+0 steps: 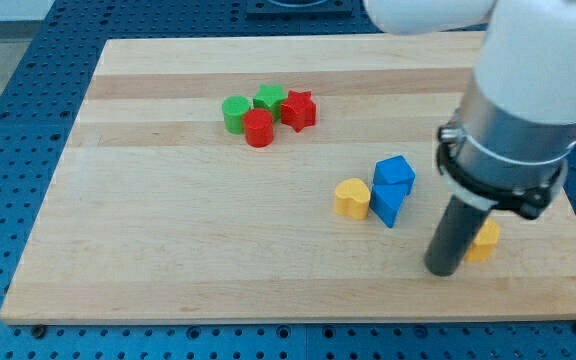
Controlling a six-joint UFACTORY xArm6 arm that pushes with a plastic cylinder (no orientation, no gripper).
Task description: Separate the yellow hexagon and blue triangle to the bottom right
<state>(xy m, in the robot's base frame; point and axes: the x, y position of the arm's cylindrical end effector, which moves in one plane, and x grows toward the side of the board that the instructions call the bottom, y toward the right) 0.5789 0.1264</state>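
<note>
The counter carries everything. My tip, a plain rod with nothing gripped, touches the yellow hexagon on its right. The blue triangle sits up-left of it, just below a blue cube.

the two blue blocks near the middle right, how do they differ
The upper blue block looks like a cube with a flat top; the lower blue triangle is wedge-shaped and comes to a point toward the view's bottom. The triangle sits right beside the yellow heart-like block, seemingly touching it; the cube stands farther from it. The triangle also lies nearer my tip. Both are the same blue, and they sit against each other.
</note>
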